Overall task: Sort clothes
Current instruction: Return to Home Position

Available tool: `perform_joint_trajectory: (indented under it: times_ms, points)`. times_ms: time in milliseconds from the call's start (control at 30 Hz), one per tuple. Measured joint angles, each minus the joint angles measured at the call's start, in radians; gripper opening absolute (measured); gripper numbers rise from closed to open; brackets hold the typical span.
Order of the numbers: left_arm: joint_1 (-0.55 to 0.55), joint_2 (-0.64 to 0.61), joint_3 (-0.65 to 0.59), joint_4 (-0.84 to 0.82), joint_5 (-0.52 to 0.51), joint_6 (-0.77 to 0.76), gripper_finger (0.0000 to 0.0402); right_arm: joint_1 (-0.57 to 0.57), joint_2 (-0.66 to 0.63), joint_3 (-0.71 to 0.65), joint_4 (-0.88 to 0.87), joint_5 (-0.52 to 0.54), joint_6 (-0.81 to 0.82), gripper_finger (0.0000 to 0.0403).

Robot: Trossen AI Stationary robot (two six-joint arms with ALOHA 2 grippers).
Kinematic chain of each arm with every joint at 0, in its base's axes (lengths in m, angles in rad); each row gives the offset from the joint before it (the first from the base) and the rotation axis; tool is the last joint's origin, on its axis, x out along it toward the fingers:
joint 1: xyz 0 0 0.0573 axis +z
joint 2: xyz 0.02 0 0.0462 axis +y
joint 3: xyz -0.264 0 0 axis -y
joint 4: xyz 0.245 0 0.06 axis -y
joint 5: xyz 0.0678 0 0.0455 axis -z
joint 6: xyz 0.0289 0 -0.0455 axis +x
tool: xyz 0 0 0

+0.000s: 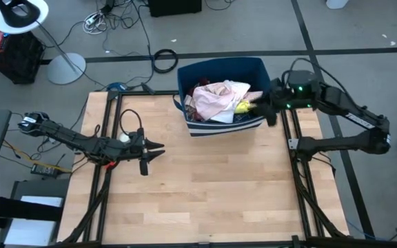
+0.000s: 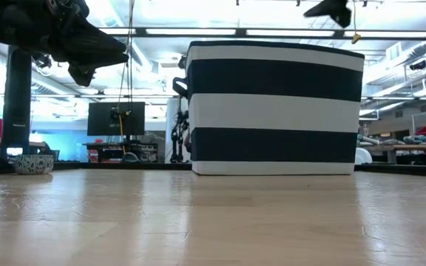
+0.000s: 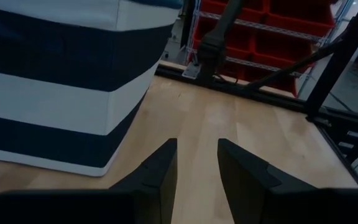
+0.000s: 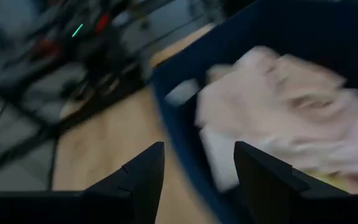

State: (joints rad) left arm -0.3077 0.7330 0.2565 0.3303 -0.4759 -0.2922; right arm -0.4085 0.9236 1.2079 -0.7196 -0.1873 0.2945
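Observation:
The clothes lie heaped in a navy bin with white stripes [image 1: 220, 96] at the table's far middle. A pale pink garment [image 1: 216, 95] is on top, with white [image 1: 222, 116], yellow [image 1: 242, 107] and maroon [image 1: 191, 103] pieces beside it. My right gripper [image 1: 256, 107] is open and empty above the bin's right rim. Its wrist view shows its fingers [image 4: 199, 149] facing the pink garment [image 4: 291, 106]. My left gripper [image 1: 158, 147] is open and empty above the table, left of the bin and nearer the front. In its wrist view [image 3: 196, 144] it points past the bin's striped wall [image 3: 61, 81].
The bin [image 2: 272, 107] stands on the wooden table top [image 1: 205, 193], with bare wood in front of it and on both sides. A black frame rail [image 1: 291, 138] runs along the table's right side. Cables and a lamp base [image 1: 64, 67] lie on the floor beyond.

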Motion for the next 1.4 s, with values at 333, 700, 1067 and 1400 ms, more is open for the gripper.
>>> perform_joint_trajectory:
  times_ms: [333, 700, 1067, 1400]
  points:
    - [0.000, 0.000, 0.000, 0.050, 0.000, 0.000, 0.0122, 0.185, -0.147, -0.159, 0.030, -0.046, -0.052, 0.0198]
    - [0.000, -0.001, -0.001, 0.107, 0.007, 0.106, 0.0121, 0.318, -0.258, -0.595, 0.505, -0.097, -0.033, 0.0197]
    - [0.029, -0.051, -0.001, 0.070, 0.125, 0.208, 0.0122, 0.384, -0.310, -0.874, 0.804, 0.004, -0.004, 0.0197]
    - [0.120, -0.336, -0.001, -0.183, 0.182, 0.244, 0.0121, 0.415, -0.484, -0.924, 0.705, 0.042, -0.029, 0.0199]
